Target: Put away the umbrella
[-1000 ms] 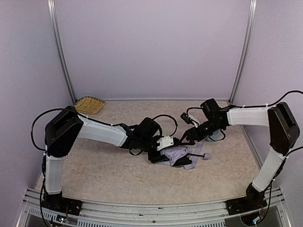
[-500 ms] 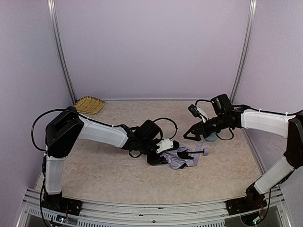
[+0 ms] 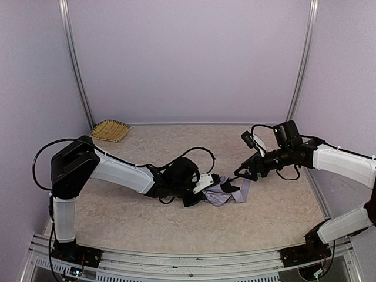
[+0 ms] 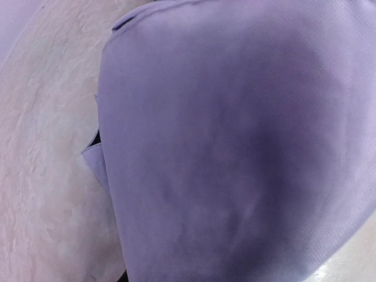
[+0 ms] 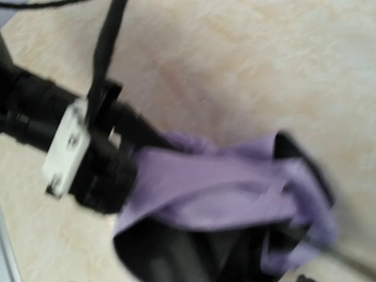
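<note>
A pale stone-patterned table (image 3: 117, 217) is enclosed by lilac walls. The left arm (image 3: 117, 173) is stretched low across it towards the middle, and the right arm (image 3: 341, 163) is extended inward from the right side.

The umbrella (image 3: 222, 195) is seen lying crumpled on the table near its centre, between the two arms, with lavender fabric uppermost and black folds showing beneath (image 5: 223, 188). The left wrist view is almost wholly filled by this fabric (image 4: 235, 147).

A woven mat (image 3: 111, 130) is set flat in the far left corner, well apart from the umbrella.

The left gripper (image 3: 202, 189) is pressed against the umbrella's left edge; its fingers are hidden by cloth, so how wide they are set cannot be told, though cloth is most likely held between them. The right gripper (image 3: 239, 174) is held just above the umbrella's right end; its opening cannot be made out either.
</note>
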Controlling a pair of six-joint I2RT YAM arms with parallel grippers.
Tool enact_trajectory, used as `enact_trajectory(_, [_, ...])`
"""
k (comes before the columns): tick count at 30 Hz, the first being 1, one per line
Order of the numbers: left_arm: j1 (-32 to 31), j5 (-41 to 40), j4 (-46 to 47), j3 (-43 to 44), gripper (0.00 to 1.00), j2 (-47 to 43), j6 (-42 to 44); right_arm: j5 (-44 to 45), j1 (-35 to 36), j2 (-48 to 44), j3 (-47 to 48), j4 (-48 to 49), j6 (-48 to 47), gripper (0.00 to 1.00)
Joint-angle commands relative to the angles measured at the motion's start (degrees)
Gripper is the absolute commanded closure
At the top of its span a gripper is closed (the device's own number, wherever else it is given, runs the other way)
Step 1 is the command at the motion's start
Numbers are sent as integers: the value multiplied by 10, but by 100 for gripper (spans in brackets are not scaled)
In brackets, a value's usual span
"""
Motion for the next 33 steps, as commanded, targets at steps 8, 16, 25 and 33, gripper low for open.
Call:
enact_trajectory(8, [2, -292, 161, -105, 100, -106, 57, -113, 9, -13, -108, 221, -1, 22])
enact_trajectory(16, [3, -351, 208, -121, 100, -201, 150, -105, 9, 7, -94, 269, -61, 18])
enact_trajectory(25, [-8, -349, 165, -86, 100, -268, 191, -56, 29, 29, -72, 315, -69, 18])
enact_trajectory(33, [-18, -318, 138, -61, 100, -310, 202, -75, 35, 42, -74, 356, -83, 12])
